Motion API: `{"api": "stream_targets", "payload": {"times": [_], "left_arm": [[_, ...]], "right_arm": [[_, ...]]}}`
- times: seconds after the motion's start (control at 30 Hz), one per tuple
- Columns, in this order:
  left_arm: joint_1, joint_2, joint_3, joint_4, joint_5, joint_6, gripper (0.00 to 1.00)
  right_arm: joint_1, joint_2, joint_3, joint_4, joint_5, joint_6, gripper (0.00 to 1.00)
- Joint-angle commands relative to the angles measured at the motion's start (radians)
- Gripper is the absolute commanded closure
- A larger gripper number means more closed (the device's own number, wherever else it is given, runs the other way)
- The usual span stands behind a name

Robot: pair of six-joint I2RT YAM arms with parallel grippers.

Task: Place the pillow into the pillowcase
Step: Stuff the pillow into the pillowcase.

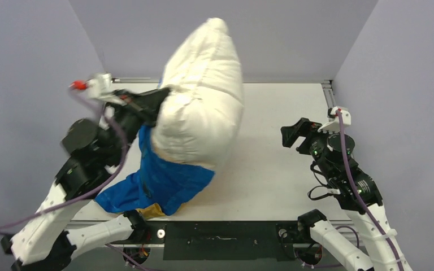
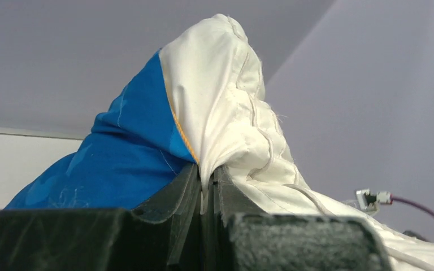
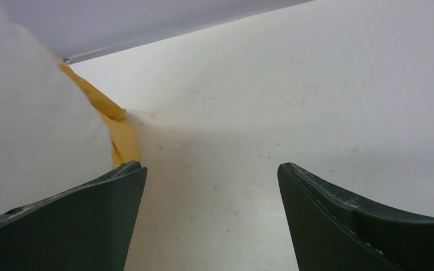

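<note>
Left gripper (image 2: 206, 179) is clamped shut on a fold of the pillow (image 1: 200, 96), holding it up on end over the left-centre of the desk (image 1: 282, 169). Only the lower end sits in the pillowcase (image 1: 164, 180); most of the pillow is outside. The case hangs blue side out from that lower end and bunches on the desk by the left arm's base, w/ an orange bit poking out below. Right gripper (image 3: 212, 166) is spread wide, holding nothing, high over bare desk just right of the pillow.

Risks, as I judge them:
- One thin pinch carries the whole load. The pillow is bulky, so a jerk could pull the fold out; the pillow drops, prob. out of the case.
- Nothing clearly holds the case mouth (can't tell from the left wrist view whether the blue hem is in the pinch too or only lies against it). If it isn't, shaking may slide the case off rather than the pillow in.
- The pillow stands tall & top-heavy; a fast swing could tip it over.
- The right gripper going for the hem may grab pillow + case together, since the orange edge lies tight against the white.
</note>
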Motion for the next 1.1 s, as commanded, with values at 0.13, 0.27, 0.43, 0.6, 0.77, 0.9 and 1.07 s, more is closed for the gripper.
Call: {"api": "stream_targets", "payload": {"times": [0.13,0.27,0.43,0.6,0.77,0.9,1.07], "left_arm": [[0.059,-0.389,-0.289,-0.06,-0.347,-0.113,1.0],[0.058,-0.459,-0.333,-0.168,-0.375,-0.162,1.0],[0.057,-0.519,-0.374,-0.235,-0.388,-0.201,1.0],[0.055,-0.533,-0.383,-0.264,-0.373,-0.218,1.0],[0.053,-0.527,-0.378,-0.276,-0.343,-0.222,1.0],[0.053,-0.528,-0.378,-0.281,-0.332,-0.235,1.0],[0.052,-0.524,-0.355,-0.267,-0.31,-0.235,1.0]], "right_arm": [[0.007,0.209,-0.171,0.283,-0.429,0.098,0.1],[0.077,0.371,-0.229,0.509,-0.582,0.234,0.1],[0.273,0.586,-0.132,0.664,-0.583,0.291,0.1],[0.331,0.735,-0.061,0.807,-0.6,0.349,0.1],[0.35,0.824,0.012,0.855,-0.611,0.375,0.1],[0.37,0.935,0.1,0.82,-0.607,0.35,0.1],[0.397,1.076,0.18,0.765,-0.593,0.314,0.04]]}}
